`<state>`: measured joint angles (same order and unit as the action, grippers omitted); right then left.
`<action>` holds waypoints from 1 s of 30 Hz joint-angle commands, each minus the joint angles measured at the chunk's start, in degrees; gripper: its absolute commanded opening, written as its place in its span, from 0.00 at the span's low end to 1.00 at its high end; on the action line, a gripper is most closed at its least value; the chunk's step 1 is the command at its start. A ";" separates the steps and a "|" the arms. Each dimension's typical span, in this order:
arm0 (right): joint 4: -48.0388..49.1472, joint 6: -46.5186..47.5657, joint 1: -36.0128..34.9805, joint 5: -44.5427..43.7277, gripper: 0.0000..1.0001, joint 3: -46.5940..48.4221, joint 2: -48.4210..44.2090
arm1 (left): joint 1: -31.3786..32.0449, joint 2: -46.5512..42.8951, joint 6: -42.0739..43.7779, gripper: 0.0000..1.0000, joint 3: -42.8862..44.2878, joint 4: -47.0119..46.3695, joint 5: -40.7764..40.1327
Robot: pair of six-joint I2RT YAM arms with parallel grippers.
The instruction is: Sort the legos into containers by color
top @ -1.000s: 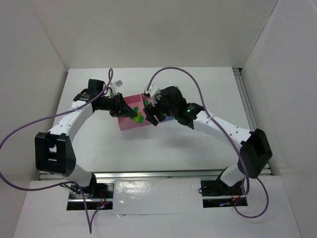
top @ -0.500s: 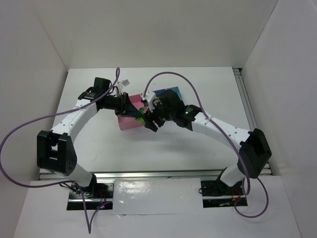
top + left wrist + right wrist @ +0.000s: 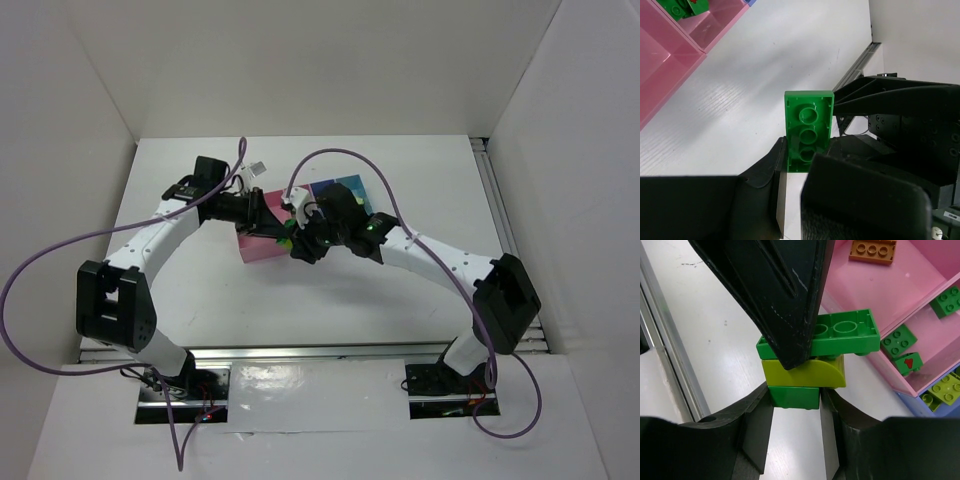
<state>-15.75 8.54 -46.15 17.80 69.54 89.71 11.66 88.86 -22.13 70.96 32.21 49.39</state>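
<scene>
The sorting is well under way, though not finished. In the right wrist view the orange-brown brick (image 3: 872, 250) lies alone in the large pink compartment (image 3: 880, 285). Three dark green bricks (image 3: 900, 340) (one bearing a small red heart) sit in the narrow pink compartment (image 3: 930, 335). Lime bricks (image 3: 945, 387) show in the periwinkle blue compartment (image 3: 935, 407) at the frame's edge.

What is left is a three-brick stack held over the bare white table (image 3: 700, 330), just beside the tray (image 3: 255, 248) and not above any compartment. The left gripper (image 3: 802, 165) is clamped on the top green brick (image 3: 840, 335). The right gripper (image 3: 794, 407) is clamped on the bottom green brick (image 3: 792, 396). The lime curved brick (image 3: 805, 372) is sandwiched between the two, and the top green one sits tilted, partly lifted off it.

My judgement is that the arms are about to pull this stack apart. After that, both green bricks would belong in the narrow pink compartment and the lime one in the periwinkle one. Whether the light blue compartment (image 3: 350, 185) holds anything cannot be told from above, since the arms cover much of the tray. No loose bricks are visible on the table.
</scene>
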 commanded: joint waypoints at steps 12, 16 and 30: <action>5.38 -4.05 -0.78 -4.53 0.07 -10.46 -8.58 | 0.38 1.14 -0.72 0.00 1.55 -2.59 1.32; 3.19 -5.45 -0.78 -9.08 0.07 -14.07 -12.27 | 0.38 1.67 -2.21 0.00 1.55 -3.91 -2.70; -2.18 -12.75 -0.26 -25.45 0.07 -22.25 -28.27 | 8.02 14.49 -11.53 0.00 16.22 -1.88 -34.34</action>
<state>-16.64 -2.15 -46.46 -3.60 47.88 63.33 19.00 100.47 -30.06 84.23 30.79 24.10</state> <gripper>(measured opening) 0.451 0.157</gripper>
